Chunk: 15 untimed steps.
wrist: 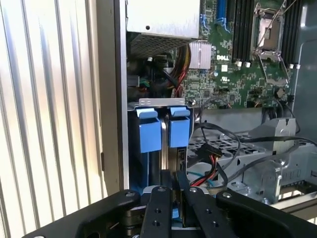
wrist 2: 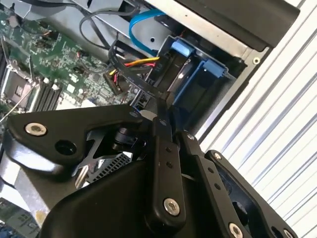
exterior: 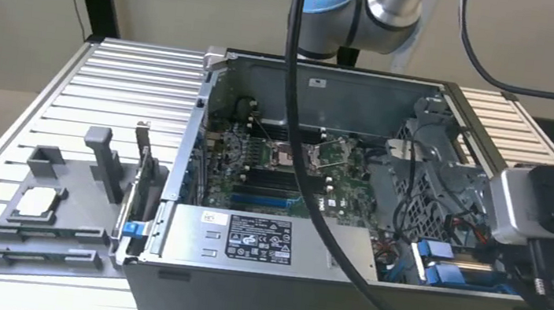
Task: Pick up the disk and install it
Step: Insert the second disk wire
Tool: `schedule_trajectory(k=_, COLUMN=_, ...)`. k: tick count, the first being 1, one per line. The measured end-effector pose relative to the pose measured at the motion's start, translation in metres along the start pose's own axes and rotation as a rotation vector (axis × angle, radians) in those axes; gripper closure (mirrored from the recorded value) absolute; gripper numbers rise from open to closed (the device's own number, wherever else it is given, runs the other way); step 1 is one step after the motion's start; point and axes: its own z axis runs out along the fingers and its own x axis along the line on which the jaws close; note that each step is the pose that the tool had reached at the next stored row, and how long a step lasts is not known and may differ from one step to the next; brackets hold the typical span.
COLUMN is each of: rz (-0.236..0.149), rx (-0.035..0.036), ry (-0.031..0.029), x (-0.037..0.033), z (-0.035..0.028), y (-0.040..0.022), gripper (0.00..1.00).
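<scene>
The disk [wrist: 179, 133] stands on edge in the drive bay at the case's corner, its blue carrier tab facing out beside a second blue carrier [wrist: 149, 134]. My gripper [wrist: 173, 179] is right behind it, black fingers [wrist: 159, 208] drawn close together on the disk's near edge, with a sliver of blue between them. In the second wrist view the gripper [wrist 2: 166, 101] reaches into the same bay, where the disk [wrist 2: 182, 69] shows dark metal between blue frames. In the exterior view the wrist hangs over the bay's blue carriers [exterior: 443, 269] at the case's near right corner.
The open computer case [exterior: 191, 160] lies on a slatted metal table [exterior: 105, 86]. Loose cables [wrist: 213, 158] and the motherboard [wrist: 233, 74] lie beside the bay. The grey power-supply box [exterior: 256, 240] is at the front. A grey fixture [exterior: 46, 230] at the exterior view's left holds a square chip [exterior: 39, 201].
</scene>
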Motion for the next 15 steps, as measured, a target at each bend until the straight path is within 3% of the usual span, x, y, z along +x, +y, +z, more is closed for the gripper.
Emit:
schedule_trajectory(k=4, rz=-0.006, rx=0.0142, ry=0.0017, x=-0.0063, z=0.0016, y=0.0098, gripper=1.0)
schedule_trajectory(k=7, rz=-0.014, rx=0.0334, ry=0.0124, x=-0.0107, z=0.0038, y=0.0148, gripper=1.0)
schedule_trajectory(k=13, rz=-0.043, rx=0.0994, ry=0.0485, x=-0.0224, z=0.0085, y=0.0195, gripper=1.0)
schedule_trajectory(k=15, rz=-0.052, rx=0.1181, ry=0.0595, x=-0.0265, z=0.0105, y=0.0216, gripper=1.0)
